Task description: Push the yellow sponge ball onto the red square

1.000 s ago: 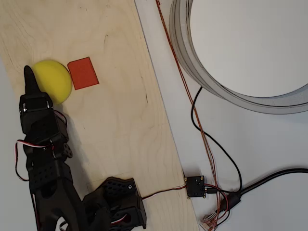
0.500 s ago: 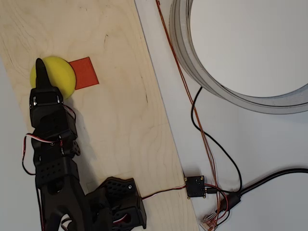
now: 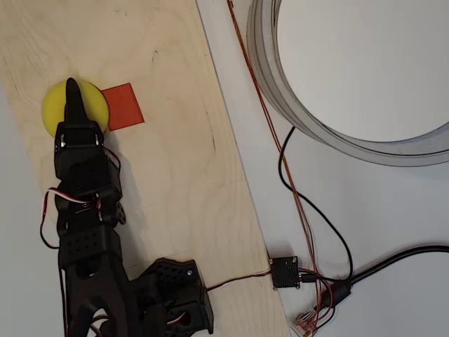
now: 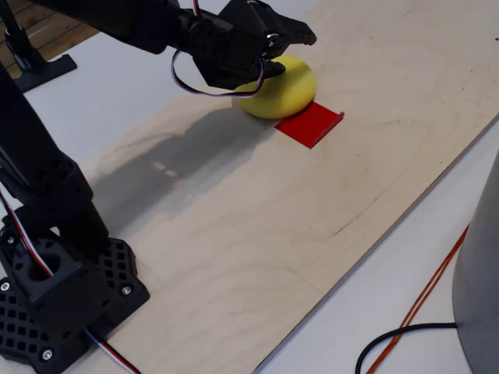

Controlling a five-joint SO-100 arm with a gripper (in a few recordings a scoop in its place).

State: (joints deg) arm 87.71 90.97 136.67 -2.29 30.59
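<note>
The yellow sponge ball [image 3: 56, 112] lies on the plywood board at the upper left, and its right edge just overlaps the left edge of the red square [image 3: 125, 106]. My black gripper [image 3: 71, 87] reaches up from below with its fingers seen as a single point over the top of the ball, part open with nothing held. In the fixed view the gripper [image 4: 300, 39] hangs over the far side of the ball [image 4: 290, 92], while the red square [image 4: 312, 124] lies flat against the ball's near right side.
The light plywood board [image 3: 168, 175] runs diagonally, and the arm's base [image 3: 168, 295] stands at its lower end. A large grey ring [image 3: 280, 77] stands on the white table to the right. Orange and black cables [image 3: 309, 217] lead to a small black box [image 3: 285, 272].
The gripper has swung rightward and upward, from the ball's left side to over its top. The ball has shifted slightly up and against the red square's left edge.
</note>
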